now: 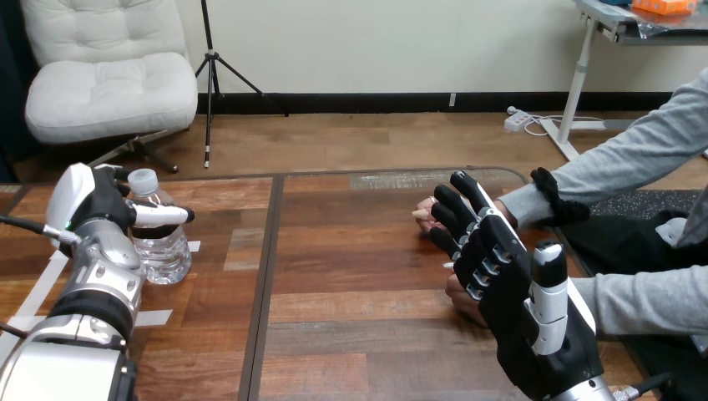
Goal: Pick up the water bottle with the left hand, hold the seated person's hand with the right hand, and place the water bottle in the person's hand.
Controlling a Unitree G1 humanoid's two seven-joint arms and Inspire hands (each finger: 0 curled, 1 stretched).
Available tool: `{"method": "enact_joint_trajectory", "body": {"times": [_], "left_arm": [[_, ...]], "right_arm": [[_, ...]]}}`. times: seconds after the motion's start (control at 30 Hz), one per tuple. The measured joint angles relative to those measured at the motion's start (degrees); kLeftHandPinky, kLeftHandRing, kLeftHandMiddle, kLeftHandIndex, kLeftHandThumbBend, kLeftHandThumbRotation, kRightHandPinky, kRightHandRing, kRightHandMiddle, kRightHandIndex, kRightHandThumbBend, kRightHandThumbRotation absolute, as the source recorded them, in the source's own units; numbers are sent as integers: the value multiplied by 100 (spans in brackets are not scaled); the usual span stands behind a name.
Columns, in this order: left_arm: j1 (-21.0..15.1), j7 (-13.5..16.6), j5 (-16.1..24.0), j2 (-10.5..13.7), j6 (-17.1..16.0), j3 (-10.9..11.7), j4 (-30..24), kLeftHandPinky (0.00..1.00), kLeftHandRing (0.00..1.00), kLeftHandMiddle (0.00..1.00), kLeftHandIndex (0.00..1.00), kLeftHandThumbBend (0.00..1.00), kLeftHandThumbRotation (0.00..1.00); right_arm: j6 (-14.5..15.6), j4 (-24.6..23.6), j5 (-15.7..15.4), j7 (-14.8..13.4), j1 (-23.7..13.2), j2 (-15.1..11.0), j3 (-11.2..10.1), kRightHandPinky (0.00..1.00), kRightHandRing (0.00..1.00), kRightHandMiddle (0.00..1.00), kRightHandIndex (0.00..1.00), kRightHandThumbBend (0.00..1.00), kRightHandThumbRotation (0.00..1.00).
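A clear water bottle [164, 248] with a white cap stands upright on the wooden table [351, 276] at the left. My left hand [93, 200] is against its left side, and the thumb [164, 215] lies across the bottle's shoulder; the fingers behind it are hidden. At the right, my right hand [509, 288] is raised with its fingers straight and its palm toward me. It covers most of the person's two hands. Fingertips of the person's farther hand [424, 215] show past my fingers, and part of the nearer hand [462, 298] shows at my palm's left edge.
The person's grey-sleeved arms [643, 305] reach in from the right edge. White tape strips [150, 318] lie on the table near the bottle. A dark seam [265, 276] runs front to back through the tabletop.
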Motion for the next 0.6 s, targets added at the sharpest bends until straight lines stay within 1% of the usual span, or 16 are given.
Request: {"method": "enact_joint_trajectory", "body": {"times": [0.2, 0.6], "left_arm": [[0, -119, 0, 0, 94, -59, 0, 65, 76, 83, 82, 92, 14], [-11, -296, 5, 1, 212, -98, 0, 60, 73, 82, 81, 91, 12]], "right_arm": [[0, 0, 0, -5, 0, 1, 0, 100, 100, 98, 99, 97, 100], [0, -1, 0, -6, 0, 1, 0, 100, 99, 98, 99, 97, 100]]}}
